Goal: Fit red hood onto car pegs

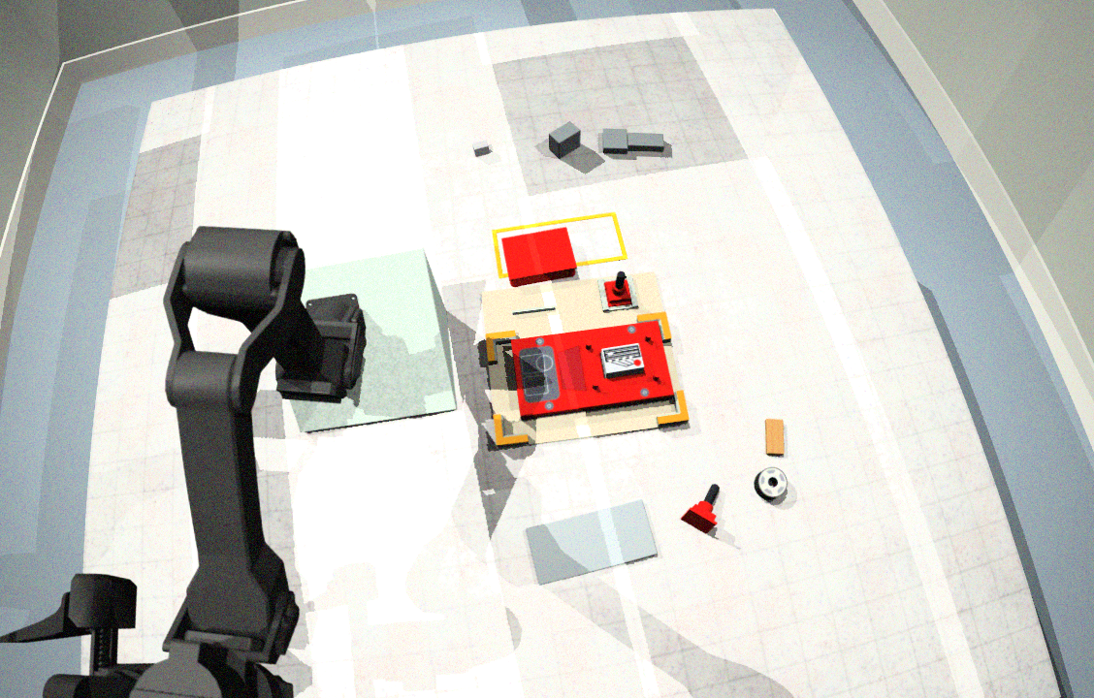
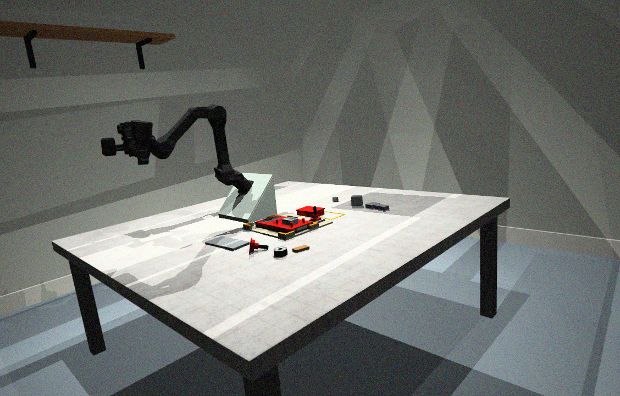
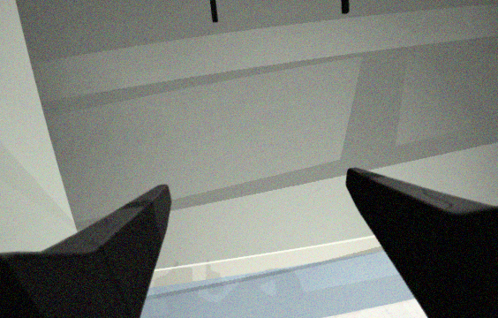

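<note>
The hood (image 1: pixel 538 253) (image 2: pixel 310 210), a plain red shell with its flat face up, lies on the table behind the jig (image 1: pixel 577 312), partly inside a yellow outline (image 1: pixel 555 222). The holes in its corners do not show. The red chassis (image 1: pixel 563 397) (image 2: pixel 272 224) sits in the jig between orange corner brackets. The engine block (image 1: pixel 623 360) (image 2: pixel 290 220) is on its deck, with four short dark pegs around it. My gripper (image 3: pixel 260 184) is open and empty, its fingers wide apart. It is raised far from the hood and chassis and faces the wall.
A pale green wedge (image 1: pixel 386 338) (image 2: pixel 264 197) stands left of the jig. A red piece with a black stick (image 1: pixel 618 291) stands at the jig's back. A grey plate (image 1: pixel 595 542), another red-and-black piece (image 1: pixel 701 516), a wheel (image 1: pixel 770 482) and an orange block (image 1: pixel 774 436) lie in front. Grey blocks (image 1: pixel 563 139) lie behind.
</note>
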You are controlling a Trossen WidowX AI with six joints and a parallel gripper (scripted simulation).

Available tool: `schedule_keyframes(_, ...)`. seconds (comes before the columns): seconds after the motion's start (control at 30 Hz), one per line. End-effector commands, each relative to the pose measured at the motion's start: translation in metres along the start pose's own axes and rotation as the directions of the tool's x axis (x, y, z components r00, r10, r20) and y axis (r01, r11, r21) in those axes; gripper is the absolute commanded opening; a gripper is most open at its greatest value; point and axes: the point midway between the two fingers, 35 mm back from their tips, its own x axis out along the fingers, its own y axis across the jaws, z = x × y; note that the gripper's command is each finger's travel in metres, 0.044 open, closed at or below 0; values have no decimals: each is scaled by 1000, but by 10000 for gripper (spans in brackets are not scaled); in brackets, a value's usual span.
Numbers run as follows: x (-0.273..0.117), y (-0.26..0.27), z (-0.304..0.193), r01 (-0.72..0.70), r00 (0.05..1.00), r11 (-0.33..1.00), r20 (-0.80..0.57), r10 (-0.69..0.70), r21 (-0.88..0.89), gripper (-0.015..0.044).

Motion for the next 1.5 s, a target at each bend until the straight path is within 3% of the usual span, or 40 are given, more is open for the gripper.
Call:
schedule_keyframes(0.0, 0, 0, 0, -2, 1000, 1000, -1, 2, 0, 440)
schedule_keyframes(0.37, -28, 40, -36, -214, 968, 976, -142, 206, -42, 440)
schedule_keyframes(0.7, -91, 82, -98, -477, 840, 874, -342, 421, -97, 440)
schedule_keyframes(1.13, -214, 102, -168, -765, 548, 640, -591, 592, -69, 440)
schedule_keyframes(1.47, -328, 79, -203, -922, 259, 388, -743, 618, 2, 440)
